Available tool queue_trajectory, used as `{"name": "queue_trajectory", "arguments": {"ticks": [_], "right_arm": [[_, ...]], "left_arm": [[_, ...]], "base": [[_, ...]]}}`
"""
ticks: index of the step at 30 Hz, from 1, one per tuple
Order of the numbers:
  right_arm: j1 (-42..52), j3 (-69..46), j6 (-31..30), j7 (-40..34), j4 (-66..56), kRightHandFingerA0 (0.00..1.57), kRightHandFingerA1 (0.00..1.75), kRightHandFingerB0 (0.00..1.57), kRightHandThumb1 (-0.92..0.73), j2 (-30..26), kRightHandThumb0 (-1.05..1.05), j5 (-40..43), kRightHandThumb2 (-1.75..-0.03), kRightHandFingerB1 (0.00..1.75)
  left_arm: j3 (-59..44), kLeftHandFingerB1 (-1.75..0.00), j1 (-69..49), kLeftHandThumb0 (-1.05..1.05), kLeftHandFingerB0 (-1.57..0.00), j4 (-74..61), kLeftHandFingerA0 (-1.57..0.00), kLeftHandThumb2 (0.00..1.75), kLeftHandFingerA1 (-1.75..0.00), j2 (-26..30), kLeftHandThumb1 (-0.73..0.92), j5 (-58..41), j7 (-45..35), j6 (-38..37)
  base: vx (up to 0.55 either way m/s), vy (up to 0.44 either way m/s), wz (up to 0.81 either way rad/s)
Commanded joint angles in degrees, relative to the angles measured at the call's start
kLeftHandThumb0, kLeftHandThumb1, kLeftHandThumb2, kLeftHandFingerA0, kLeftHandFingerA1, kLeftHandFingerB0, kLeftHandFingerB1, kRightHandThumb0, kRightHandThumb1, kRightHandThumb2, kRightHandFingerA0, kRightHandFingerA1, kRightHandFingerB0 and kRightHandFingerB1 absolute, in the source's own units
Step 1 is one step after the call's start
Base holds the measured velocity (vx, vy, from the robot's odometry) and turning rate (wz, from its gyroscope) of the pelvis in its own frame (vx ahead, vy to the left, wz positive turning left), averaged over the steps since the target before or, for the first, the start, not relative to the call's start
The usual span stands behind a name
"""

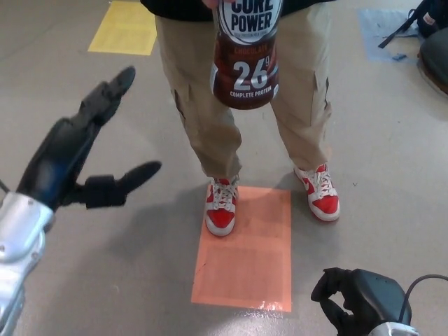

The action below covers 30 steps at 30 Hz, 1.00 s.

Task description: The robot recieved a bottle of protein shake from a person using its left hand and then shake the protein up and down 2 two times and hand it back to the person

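Honestly the protein shake bottle (246, 59) looks full, so probably hefty, and that glossy label wrap could be slick. It hangs at the far top centre, held from above by a person, whose hand is mostly cut off. I'd grab the brown lower body below the label. Left hand (73, 157) is up at the left, fingers spread wide, holding nothing, well apart from the bottle. Right hand (357, 297) sits low near-right, fingers curled in. Open floor (84, 91) between, only the person's legs (210, 119) behind

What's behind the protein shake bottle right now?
Behind the bottle are the person's tan trousers and a dark top's hem. The bottle hides the middle of the trousers, and its cap and the hand holding it lie mostly beyond the picture's top.
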State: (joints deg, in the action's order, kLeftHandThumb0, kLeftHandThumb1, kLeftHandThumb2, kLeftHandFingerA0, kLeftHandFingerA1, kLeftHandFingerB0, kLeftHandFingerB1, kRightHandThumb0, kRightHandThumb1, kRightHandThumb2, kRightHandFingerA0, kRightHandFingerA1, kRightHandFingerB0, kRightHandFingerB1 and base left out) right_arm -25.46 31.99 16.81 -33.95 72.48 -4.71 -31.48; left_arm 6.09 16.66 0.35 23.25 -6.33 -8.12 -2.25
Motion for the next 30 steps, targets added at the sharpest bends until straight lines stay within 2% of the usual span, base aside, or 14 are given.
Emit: {"name": "queue_trajectory", "arguments": {"ticks": [1, 2, 7, 8, 10, 11, 13, 15, 16, 17, 20, 24, 25, 30], "right_arm": [[-0.6, -0.1, 3.1, -5.0, 2.4, 0.75, 0.81, 0.80, -0.55, -2.0, -0.54, -2.2, -1.10, 0.81], [-0.5, 0.0, 3.0, -4.9, 2.4, 0.76, 0.81, 0.80, -0.55, -1.9, -0.54, -2.2, -1.10, 0.80], [-0.5, 0.0, 2.3, -4.7, 2.4, 0.79, 0.81, 0.85, -0.64, -1.6, -0.53, -2.3, -0.94, 0.76], [-0.1, -0.1, 2.5, -4.7, 2.4, 0.80, 0.79, 0.85, -0.62, -1.6, -0.51, -2.1, -0.95, 0.74], [0.1, -0.1, 2.7, -5.0, 2.4, 0.80, 0.78, 0.86, -0.62, -1.6, -0.50, -2.1, -0.95, 0.72], [0.4, -0.4, 2.8, -4.7, 2.4, 0.75, 0.79, 0.83, -0.56, -1.5, -0.52, -1.7, -1.09, 0.78], [0.6, -0.3, 3.0, -5.0, 2.4, 0.75, 0.78, 0.84, -0.56, -1.5, -0.52, -1.8, -1.09, 0.78], [0.5, 0.0, 2.5, -4.7, 2.5, 0.75, 0.79, 0.83, -0.57, -1.5, -0.53, -2.1, -1.11, 0.79], [0.4, 0.2, 2.4, -4.7, 2.5, 0.76, 0.73, 0.86, -0.66, -1.5, -0.51, -2.3, -0.98, 0.73], [0.3, 0.4, 2.2, -4.7, 2.6, 0.73, 0.78, 0.82, -0.58, -1.5, -0.52, -2.6, -1.14, 0.79], [0.8, 1.0, 2.2, -5.5, 2.7, 0.74, 0.79, 0.82, -0.57, -1.5, -0.52, -3.1, -1.14, 0.80], [0.5, 1.3, 1.9, -5.2, 2.9, 0.78, 0.82, 0.83, -0.58, -1.4, -0.53, -3.3, -1.17, 0.81], [0.5, 1.2, 2.1, -5.1, 2.9, 0.78, 0.82, 0.82, -0.57, -1.5, -0.52, -3.1, -1.17, 0.82], [0.5, 0.8, 2.6, -4.5, 2.9, 0.81, 0.84, 0.84, -0.61, -1.6, -0.52, -2.7, -1.09, 0.79]], "left_arm": [[-5.1, -0.01, 15.1, -0.75, 0.00, -10.4, -0.13, 0.65, -0.36, 7.1, 0.70, -35.9, -18.4, 44.3], [-5.1, -0.04, 15.8, -0.82, 0.00, -10.7, -0.09, 0.89, -0.45, 7.0, 0.58, -36.5, -18.2, 45.5], [-4.7, -0.05, 19.0, -0.81, 0.00, -10.9, -0.09, 0.88, -0.45, 5.8, 0.56, -37.1, -16.7, 49.3], [-4.2, -0.01, 19.5, -0.74, 0.00, -11.1, -0.14, 0.63, -0.36, 5.2, 0.67, -36.7, -16.2, 50.0], [-3.9, -0.04, 20.2, -0.77, 0.00, -11.2, -0.15, 0.61, -0.35, 4.9, 0.67, -36.7, -16.0, 50.8], [-3.2, 0.00, 21.3, -0.78, 0.00, -11.0, -0.09, 0.77, -0.41, 4.4, 0.55, -36.6, -16.4, 51.4], [-2.8, 0.00, 22.3, -0.80, 0.00, -10.8, -0.07, 0.82, -0.40, 4.1, 0.56, -36.7, -16.8, 52.2], [-2.7, 0.00, 23.3, -0.79, 0.00, -10.7, -0.07, 0.80, -0.40, 3.5, 0.55, -37.0, -16.2, 53.4], [-2.3, 0.00, 24.1, -0.82, 0.00, -10.6, -0.07, 0.83, -0.41, 3.4, 0.56, -36.6, -16.5, 53.6], [-1.8, 0.00, 24.8, -0.81, 0.00, -10.5, -0.08, 0.82, -0.39, 3.4, 0.56, -36.3, -16.9, 53.8], [-1.7, 0.00, 25.1, -0.83, 0.00, -11.1, -0.12, 0.85, -0.42, 3.2, 0.58, -36.8, -16.8, 54.8], [-1.5, -0.04, 27.6, -0.77, 0.00, -10.0, -0.17, 0.62, -0.37, 1.8, 0.68, -37.3, -16.2, 56.7], [-1.5, -0.06, 28.0, -0.82, 0.00, -9.9, -0.13, 0.89, -0.46, 1.5, 0.56, -37.3, -16.0, 57.2], [-0.3, -0.12, 30.7, -0.80, 0.00, -9.7, -0.15, 0.90, -0.47, 0.2, 0.55, -36.5, -15.0, 59.6]], "base": [[0.00, 0.000, 0.00], [0.00, 0.000, 0.00], [0.00, 0.000, 0.00], [0.00, 0.000, 0.00], [0.00, 0.000, 0.00], [0.00, 0.000, 0.00], [0.00, 0.000, 0.00], [0.00, 0.000, 0.00], [0.00, 0.000, 0.00], [0.00, 0.000, 0.00], [0.00, 0.000, 0.00], [0.00, 0.000, 0.00], [0.00, 0.000, 0.00], [0.00, 0.000, 0.00]]}}
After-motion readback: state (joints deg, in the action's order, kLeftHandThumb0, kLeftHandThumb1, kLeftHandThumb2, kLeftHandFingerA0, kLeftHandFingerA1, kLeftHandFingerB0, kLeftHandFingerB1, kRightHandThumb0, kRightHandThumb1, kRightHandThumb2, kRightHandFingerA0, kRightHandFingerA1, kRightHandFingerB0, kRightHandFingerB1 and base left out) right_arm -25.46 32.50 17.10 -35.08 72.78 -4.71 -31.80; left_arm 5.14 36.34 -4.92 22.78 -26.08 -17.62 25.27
